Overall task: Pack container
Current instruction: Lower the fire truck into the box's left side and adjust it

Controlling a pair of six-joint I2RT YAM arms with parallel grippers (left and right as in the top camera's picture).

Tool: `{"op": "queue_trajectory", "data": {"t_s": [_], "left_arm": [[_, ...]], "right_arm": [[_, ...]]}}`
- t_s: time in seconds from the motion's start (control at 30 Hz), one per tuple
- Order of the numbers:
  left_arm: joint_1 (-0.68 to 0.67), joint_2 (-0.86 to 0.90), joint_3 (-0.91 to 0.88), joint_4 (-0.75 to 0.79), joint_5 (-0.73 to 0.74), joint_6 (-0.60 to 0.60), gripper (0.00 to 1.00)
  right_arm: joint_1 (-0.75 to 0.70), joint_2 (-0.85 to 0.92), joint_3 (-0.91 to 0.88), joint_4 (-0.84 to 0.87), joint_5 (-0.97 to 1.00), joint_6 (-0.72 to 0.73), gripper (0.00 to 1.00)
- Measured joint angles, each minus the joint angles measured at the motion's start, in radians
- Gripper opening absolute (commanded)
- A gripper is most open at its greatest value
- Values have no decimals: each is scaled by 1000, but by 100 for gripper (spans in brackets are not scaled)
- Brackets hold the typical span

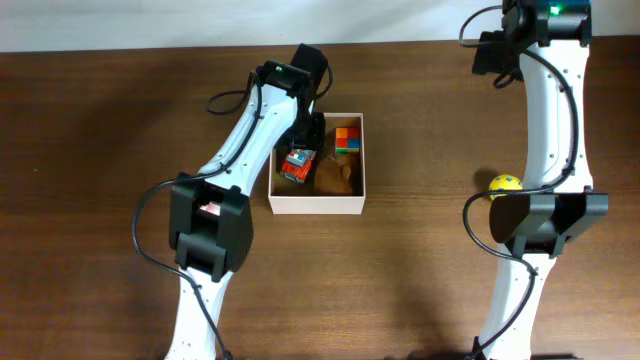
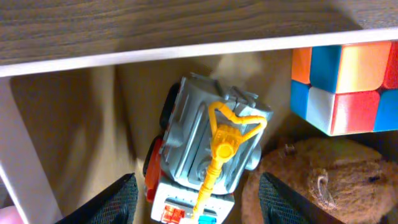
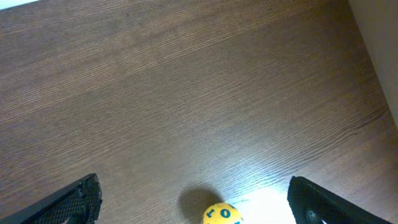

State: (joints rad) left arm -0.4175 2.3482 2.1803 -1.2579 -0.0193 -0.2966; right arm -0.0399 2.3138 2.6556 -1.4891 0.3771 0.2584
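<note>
The container point(image 1: 316, 205), a square white-walled box, sits mid-table. In it lie a grey and red toy truck point(image 2: 205, 137) with a yellow crane, a coloured puzzle cube point(image 2: 345, 84) and a brown plush toy point(image 2: 323, 180). My left gripper point(image 2: 198, 202) reaches down into the container, open. Its fingers point(image 2: 112, 202) stand on either side of the truck's rear, with a gap on each side. My right gripper point(image 3: 199, 205) hangs open high over bare table. A small yellow ball point(image 3: 222, 214) with blue marks lies below, between its fingers. In the overhead view the ball point(image 1: 504, 184) rests beside the right arm.
The container's far wall point(image 2: 186, 53) runs just beyond the truck, and its left wall point(image 2: 18, 155) is close to my left finger. The cube and plush crowd the truck's right side. Dark wooden table point(image 1: 100, 150) lies around the box.
</note>
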Motion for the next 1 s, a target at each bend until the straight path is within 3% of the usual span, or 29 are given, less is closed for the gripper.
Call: {"op": "queue_trajectory", "data": {"t_s": [0.27, 0.53, 1.0], "left_arm": [[0, 1, 133, -113, 0, -3, 39], [-14, 1, 221, -171, 43, 37, 40], [-53, 1, 174, -66, 92, 325, 40]], "right_arm": [[0, 0, 0, 0, 0, 0, 99], [0, 0, 0, 0, 0, 0, 99], [0, 0, 0, 0, 0, 0, 99]]}}
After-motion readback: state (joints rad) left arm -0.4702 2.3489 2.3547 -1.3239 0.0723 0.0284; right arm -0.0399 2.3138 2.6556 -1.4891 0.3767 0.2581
